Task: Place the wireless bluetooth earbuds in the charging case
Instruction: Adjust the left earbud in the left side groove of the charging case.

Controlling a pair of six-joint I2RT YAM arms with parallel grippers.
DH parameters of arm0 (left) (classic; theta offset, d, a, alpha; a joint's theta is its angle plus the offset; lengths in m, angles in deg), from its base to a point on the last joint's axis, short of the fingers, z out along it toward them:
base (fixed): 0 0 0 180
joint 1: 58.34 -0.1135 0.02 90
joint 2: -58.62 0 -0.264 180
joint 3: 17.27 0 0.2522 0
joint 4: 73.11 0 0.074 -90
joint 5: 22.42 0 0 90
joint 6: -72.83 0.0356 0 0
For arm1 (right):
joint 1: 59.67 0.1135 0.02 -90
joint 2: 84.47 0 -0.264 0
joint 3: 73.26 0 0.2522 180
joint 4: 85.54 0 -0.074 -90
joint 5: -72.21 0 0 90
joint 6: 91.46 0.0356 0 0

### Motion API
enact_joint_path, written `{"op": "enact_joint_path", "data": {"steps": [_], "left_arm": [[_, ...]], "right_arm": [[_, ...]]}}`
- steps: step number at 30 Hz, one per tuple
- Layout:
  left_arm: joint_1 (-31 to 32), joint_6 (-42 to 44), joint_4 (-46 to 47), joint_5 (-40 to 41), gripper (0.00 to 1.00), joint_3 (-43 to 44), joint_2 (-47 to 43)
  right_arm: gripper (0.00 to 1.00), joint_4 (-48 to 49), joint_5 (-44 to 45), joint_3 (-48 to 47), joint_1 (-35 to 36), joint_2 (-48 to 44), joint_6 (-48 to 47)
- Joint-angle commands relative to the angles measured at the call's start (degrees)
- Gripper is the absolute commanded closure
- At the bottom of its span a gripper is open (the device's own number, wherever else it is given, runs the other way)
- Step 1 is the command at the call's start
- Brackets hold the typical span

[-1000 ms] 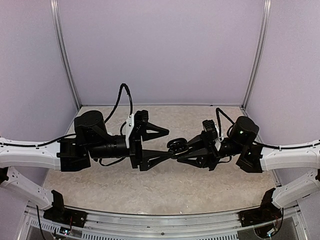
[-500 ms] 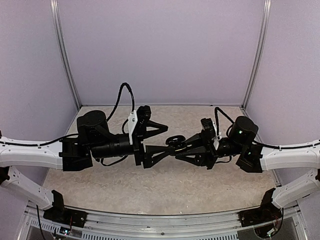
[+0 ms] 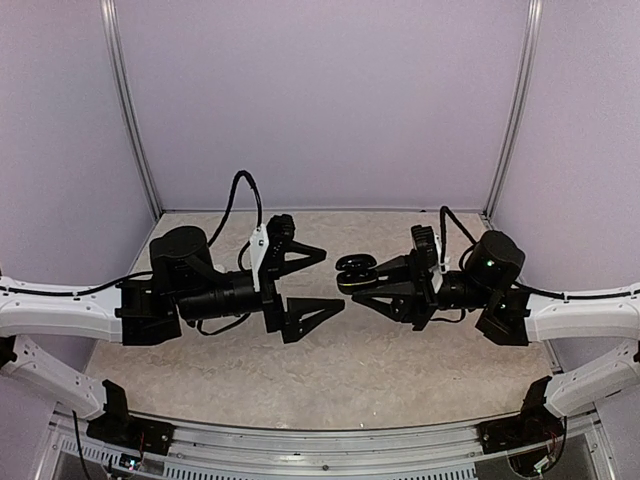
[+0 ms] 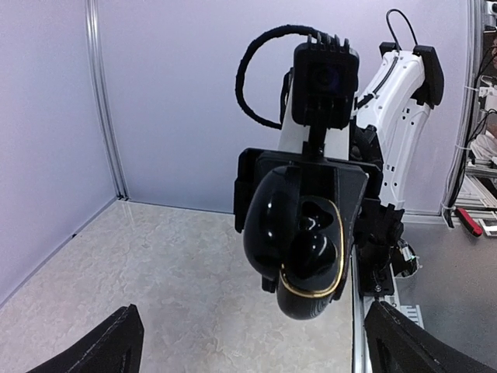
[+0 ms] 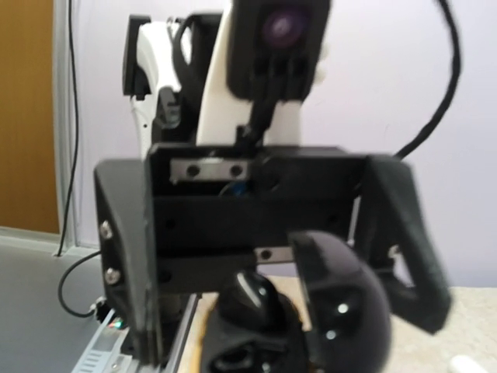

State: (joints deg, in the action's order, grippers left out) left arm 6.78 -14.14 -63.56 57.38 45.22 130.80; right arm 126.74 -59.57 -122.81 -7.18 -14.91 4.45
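Observation:
The charging case (image 3: 355, 267) is glossy black with a gold rim, open, and held in the air above the table's middle. My right gripper (image 3: 352, 281) is shut on it. In the left wrist view the case (image 4: 307, 299) faces the camera with its lid swung left. A rounded glossy black earbud (image 4: 316, 250) sits in its lower well; the upper well looks hollow. My left gripper (image 3: 331, 279) is open and empty, just left of the case and apart from it; its fingertips (image 4: 116, 346) stand wide. In the right wrist view the case (image 5: 311, 318) is blurred and hides my fingers.
The marbled tabletop (image 3: 330, 370) lies below both arms, with lilac walls on three sides. A small white blurred object (image 5: 467, 364) lies on the table at the lower right edge of the right wrist view. Metal rails (image 3: 300, 440) run along the near edge.
My left gripper, which was reaching into the case, has opened wider. My right gripper has shifted slightly with the case still in it.

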Motion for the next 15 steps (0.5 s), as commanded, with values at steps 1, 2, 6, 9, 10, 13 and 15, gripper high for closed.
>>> {"op": "enact_joint_path", "data": {"steps": [1, 2, 6, 9, 10, 13, 15], "left_arm": [[0.2, -0.6, 4.8, 1.3, 0.01, -3.7, -3.7], [0.2, -1.6, 6.3, 2.5, 0.01, -4.7, -4.6], [0.1, -4.5, 8.5, 7.5, 0.01, -6.6, -7.3], [-0.8, -7.6, 5.5, 12.5, 0.01, -4.8, -7.5], [-1.9, -9.4, 2.9, 14.2, 0.01, -3.4, -7.2], [-6.8, -14.6, -3.2, 13.9, 0.01, 0.0, -5.3], [-9.2, -14.9, -5.7, 14.6, 0.01, 0.8, -4.1]], "right_arm": [[1.0, 2.3, 1.8, 0.8, 0.5, -1.4, -0.1], [1.0, 2.2, 1.9, 0.9, 0.4, -1.4, -0.2], [1.0, 1.5, 2.0, 0.9, 0.4, -1.5, -0.9], [1.0, 0.9, 2.5, 1.1, 0.3, -1.6, -1.2], [1.0, 0.7, 2.8, 1.3, 0.3, -1.7, -1.2], [1.0, 0.9, 4.1, 2.3, 0.3, -2.4, -0.7], [1.0, 1.2, 5.1, 3.3, 0.0, -2.9, 0.1]]}}
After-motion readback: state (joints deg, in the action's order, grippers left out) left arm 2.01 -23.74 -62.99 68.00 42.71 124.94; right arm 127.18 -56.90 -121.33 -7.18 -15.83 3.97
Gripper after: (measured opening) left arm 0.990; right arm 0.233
